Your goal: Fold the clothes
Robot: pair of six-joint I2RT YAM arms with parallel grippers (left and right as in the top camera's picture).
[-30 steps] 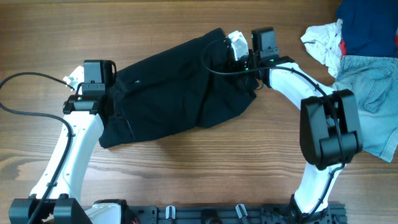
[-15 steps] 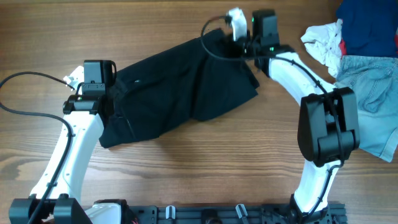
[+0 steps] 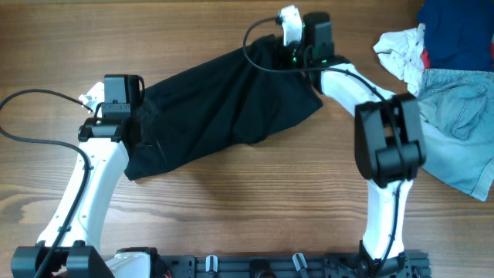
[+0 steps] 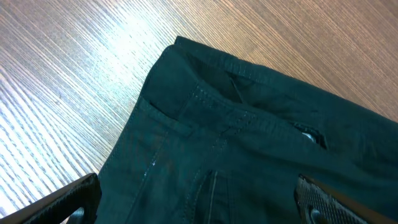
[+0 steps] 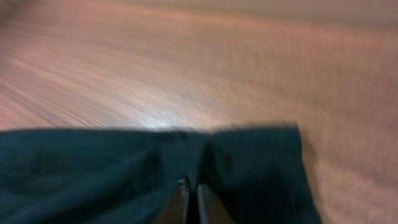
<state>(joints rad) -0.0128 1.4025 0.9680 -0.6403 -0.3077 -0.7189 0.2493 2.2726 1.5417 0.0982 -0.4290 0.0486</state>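
One black garment, corner pinched in right tool (left tool spread)

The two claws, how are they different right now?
The left claw has its fingers spread wide, but the right claw is pinched almost closed. The left claw holds nothing and hovers over one end of the black shorts, while the right claw grips the fabric at the other end. Both are at the same black shorts on the wooden table.
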